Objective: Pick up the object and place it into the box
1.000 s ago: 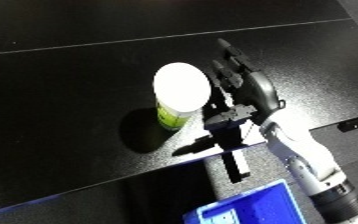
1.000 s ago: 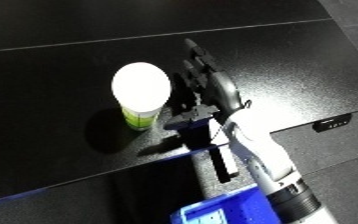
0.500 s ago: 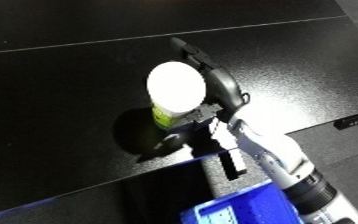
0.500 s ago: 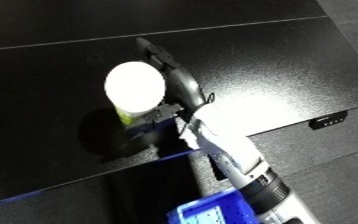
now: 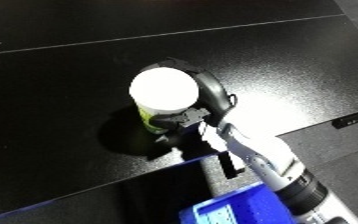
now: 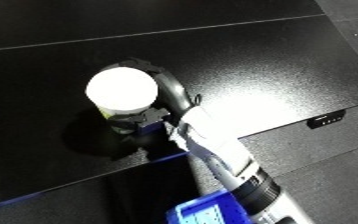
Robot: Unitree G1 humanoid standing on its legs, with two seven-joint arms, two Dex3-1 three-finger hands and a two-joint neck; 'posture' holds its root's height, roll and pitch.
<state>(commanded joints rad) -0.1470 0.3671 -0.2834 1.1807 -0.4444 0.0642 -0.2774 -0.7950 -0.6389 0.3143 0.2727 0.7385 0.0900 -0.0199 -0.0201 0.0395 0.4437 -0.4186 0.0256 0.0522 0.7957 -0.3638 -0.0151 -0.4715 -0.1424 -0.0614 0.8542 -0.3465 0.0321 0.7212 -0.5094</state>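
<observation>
White-lidded cup (image 5: 164, 92), right hand (image 5: 213, 97) now wrapped round

Open black desk (image 5: 60, 75) surrounds the white-lidded cup (image 5: 164, 92) on its left and far sides; the right hand (image 5: 213, 95) blocks its right, blue bin (image 5: 238, 210) below.

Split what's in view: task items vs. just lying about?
Task items:
- cup with white lid, upright on the black table
- right hand, fingers curled round the cup
- blue bin, at the bottom edge

Just there:
- small black plate with indicator dots on the table's right edge

Left hand not in view.
</observation>
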